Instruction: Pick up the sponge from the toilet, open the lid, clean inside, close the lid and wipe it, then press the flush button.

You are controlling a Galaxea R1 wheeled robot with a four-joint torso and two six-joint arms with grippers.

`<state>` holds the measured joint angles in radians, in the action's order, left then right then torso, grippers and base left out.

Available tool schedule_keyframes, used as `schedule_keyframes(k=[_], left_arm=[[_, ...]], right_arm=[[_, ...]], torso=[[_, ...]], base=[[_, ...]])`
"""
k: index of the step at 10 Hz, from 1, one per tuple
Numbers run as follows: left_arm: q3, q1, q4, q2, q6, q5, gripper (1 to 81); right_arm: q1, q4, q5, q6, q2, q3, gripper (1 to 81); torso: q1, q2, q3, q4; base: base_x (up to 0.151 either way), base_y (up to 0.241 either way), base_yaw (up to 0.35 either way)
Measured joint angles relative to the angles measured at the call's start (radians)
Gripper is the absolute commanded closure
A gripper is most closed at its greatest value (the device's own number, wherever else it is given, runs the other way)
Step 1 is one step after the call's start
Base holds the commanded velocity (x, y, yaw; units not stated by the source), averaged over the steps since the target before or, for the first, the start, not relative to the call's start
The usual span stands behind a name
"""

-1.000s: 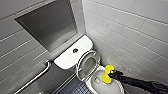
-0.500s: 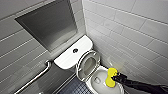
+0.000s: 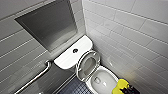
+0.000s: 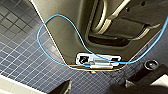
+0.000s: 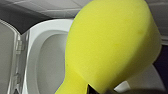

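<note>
Sponge look: the sponge [image 5: 110, 45] is bright yellow and smooth, with one big round end. It gets thin in the middle, where it is squeezed. It is much smaller than the bowl.
Sponge place: in the head view the sponge [image 3: 121, 86] is at the front edge of the toilet [image 3: 113, 76], on the side near the white tiled wall [image 3: 130, 32]. I cannot tell if it touches the rim.
Right gripper: the right gripper [image 3: 128, 89] is dark and is closed tight on the thin middle of the sponge. The round end points toward the bowl.
Lid: the lid [image 3: 87, 64] is up. It is white and oval and leans back on the cistern top [image 3: 67, 56]. In the right wrist view the lid [image 5: 7, 55] stands just beside the back of the bowl.
Bowl: the inside is white and shiny, with a little water hole low down.
Flush button: the flush button [image 3: 75, 50] is small, round and dark, in the middle of the cistern top.
Behind the toilet: a grey niche [image 3: 50, 25] sits in the wall over the cistern.
Beside the toilet: a silver grab bar [image 3: 37, 77] is on the wall, away from the bowl.
Floor: the floor [image 4: 22, 57] has small dark blue tiles, and a thin blue cable [image 4: 47, 22] loops above it.
</note>
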<state>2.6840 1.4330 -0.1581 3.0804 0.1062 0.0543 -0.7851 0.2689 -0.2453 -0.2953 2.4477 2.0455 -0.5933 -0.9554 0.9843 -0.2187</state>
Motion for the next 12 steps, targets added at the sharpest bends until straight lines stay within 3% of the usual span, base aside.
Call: schedule_keyframes(k=[3,7,10,12], left_arm=[[0.0,0.0,0.0,0.0,0.0,0.0,1.0],[0.0,-0.001,0.0,0.007,0.0,-0.03,1.0],[-0.001,0.0,0.0,0.011,-0.001,-0.034,1.0],[-0.001,-0.001,0.0,0.012,-0.001,-0.051,1.0]], right_arm=[[-0.114,0.0,-0.124,-0.093,-0.004,0.001,81.1],[-0.205,-0.015,-0.199,-0.126,-0.08,-0.137,81.1],[-0.267,-0.084,-0.207,-0.132,-0.168,-0.326,81.1],[-0.221,-0.111,-0.16,-0.132,-0.183,-0.364,81.1]], torso=[[0.0,0.0,0.0,0.0],[0.0,0.0,0.0,0.0],[0.0,0.0,0.0,0.0],[0.0,-0.001,0.0,0.0]], base=[[0.0,0.0,0.0],[0.0,0.0,0.0],[0.0,0.0,0.0],[0.0,0.0,0.0]])
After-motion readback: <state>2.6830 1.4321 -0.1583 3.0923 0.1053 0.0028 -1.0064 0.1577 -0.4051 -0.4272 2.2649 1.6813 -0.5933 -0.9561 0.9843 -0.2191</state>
